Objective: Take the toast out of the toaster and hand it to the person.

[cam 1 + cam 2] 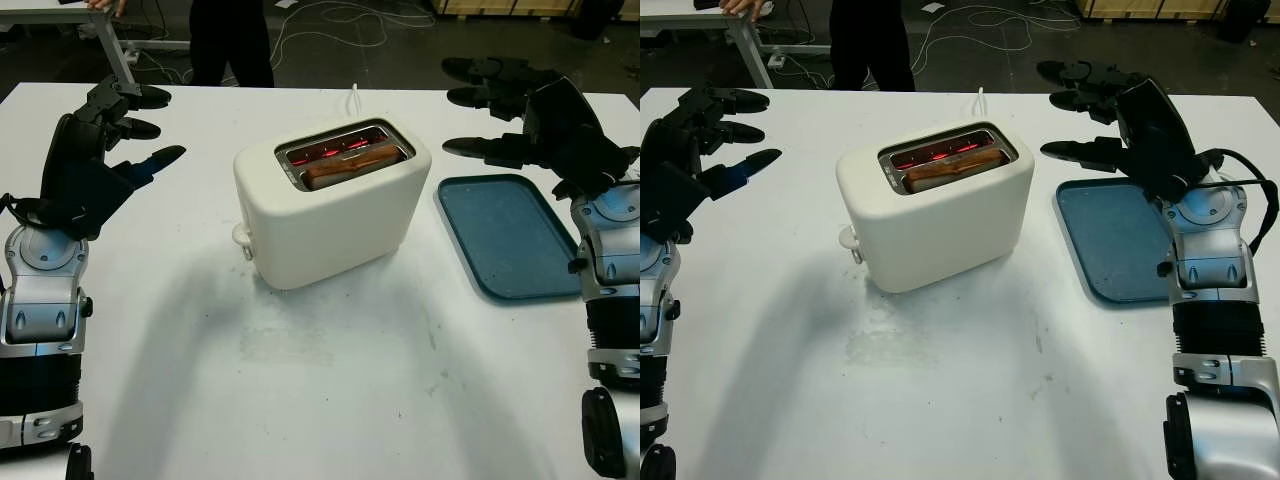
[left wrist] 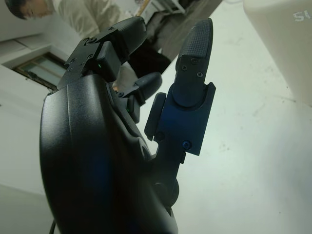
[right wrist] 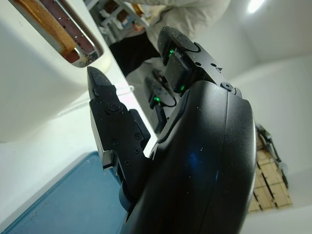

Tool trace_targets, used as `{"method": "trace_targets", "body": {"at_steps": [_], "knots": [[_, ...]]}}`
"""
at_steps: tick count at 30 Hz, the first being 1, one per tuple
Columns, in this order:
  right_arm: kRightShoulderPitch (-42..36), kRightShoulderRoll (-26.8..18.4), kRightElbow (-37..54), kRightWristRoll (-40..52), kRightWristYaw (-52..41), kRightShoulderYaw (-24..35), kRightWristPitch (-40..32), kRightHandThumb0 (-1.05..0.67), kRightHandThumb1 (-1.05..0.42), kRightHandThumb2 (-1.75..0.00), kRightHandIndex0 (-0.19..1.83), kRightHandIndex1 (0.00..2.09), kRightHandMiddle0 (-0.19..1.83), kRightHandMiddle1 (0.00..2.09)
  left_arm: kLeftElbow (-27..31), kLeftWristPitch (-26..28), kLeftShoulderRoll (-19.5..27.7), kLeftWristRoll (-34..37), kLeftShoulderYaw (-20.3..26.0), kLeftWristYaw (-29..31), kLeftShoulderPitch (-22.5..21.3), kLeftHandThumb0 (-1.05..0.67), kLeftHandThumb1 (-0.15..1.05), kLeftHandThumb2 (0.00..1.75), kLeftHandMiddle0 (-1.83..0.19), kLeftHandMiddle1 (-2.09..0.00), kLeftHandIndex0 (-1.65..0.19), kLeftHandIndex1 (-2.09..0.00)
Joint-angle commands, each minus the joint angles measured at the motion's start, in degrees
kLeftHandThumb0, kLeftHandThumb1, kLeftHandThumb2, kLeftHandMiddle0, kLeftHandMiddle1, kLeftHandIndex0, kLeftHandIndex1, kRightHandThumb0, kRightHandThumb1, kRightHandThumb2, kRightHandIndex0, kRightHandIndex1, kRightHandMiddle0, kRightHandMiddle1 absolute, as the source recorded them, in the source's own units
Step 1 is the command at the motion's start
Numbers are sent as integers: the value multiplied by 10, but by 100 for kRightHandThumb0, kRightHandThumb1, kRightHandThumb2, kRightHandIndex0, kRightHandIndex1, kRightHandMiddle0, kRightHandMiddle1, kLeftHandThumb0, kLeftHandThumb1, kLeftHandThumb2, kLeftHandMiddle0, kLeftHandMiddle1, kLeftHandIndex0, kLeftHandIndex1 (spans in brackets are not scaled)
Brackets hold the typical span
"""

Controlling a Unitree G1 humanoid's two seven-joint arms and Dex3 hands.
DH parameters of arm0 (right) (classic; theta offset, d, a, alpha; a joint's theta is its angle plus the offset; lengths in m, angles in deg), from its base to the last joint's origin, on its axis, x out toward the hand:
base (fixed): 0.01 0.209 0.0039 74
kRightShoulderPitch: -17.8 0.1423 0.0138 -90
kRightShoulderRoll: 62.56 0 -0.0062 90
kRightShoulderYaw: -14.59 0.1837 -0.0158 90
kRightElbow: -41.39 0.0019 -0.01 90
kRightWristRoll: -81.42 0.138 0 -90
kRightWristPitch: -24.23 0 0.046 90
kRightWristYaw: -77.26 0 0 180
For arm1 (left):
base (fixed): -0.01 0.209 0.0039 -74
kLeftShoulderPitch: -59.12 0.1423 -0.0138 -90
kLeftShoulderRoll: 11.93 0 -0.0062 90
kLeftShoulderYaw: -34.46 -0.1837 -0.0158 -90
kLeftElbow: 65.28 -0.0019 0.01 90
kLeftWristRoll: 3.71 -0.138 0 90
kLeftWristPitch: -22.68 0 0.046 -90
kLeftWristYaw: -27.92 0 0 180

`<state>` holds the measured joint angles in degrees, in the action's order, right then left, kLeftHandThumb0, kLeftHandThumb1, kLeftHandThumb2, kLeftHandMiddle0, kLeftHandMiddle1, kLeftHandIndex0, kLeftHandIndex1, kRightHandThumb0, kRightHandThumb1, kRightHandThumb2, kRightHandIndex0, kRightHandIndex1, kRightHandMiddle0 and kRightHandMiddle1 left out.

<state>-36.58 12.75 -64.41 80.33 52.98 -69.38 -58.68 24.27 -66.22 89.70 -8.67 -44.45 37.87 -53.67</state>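
At table centre: the cream toaster [image 1: 335, 205], both slots glowing red.
Toast: one slice of toast [image 1: 345, 165] sits in the nearer slot, top edge showing.
Writing: grey letters on the toaster's wall, cut off, unreadable.
My left hand [image 1: 115, 135]: open, raised left of the toaster, well apart.
My right hand [image 1: 510, 110]: open, above the blue tray [image 1: 505, 235], right of the toaster.
Far edge: a person [image 1: 230, 40] stands behind the table [image 1: 330, 390].
Open room: bare white tabletop nearest me.

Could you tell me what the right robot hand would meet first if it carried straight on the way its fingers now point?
Probably the toaster. The right robot hand, open above the blue tray, points towards its upper side, though height is hard to judge.
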Motion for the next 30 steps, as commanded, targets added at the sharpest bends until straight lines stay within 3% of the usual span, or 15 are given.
{"method": "trace_targets", "body": {"at_steps": [1,30], "knots": [[-3,-4,6,-4,5,-2,2,-7,-76,0,38,43,57,1,6,-1,-2,-3,-2,-6,5,-53,92,2,-22,-112,-25,-89],[-1,0,3,1,5,1,-1,-9,-76,0,35,45,56,0,6,-1,0,-1,-1,-5,5,-55,92,3,-22,-110,-26,-88]]}}
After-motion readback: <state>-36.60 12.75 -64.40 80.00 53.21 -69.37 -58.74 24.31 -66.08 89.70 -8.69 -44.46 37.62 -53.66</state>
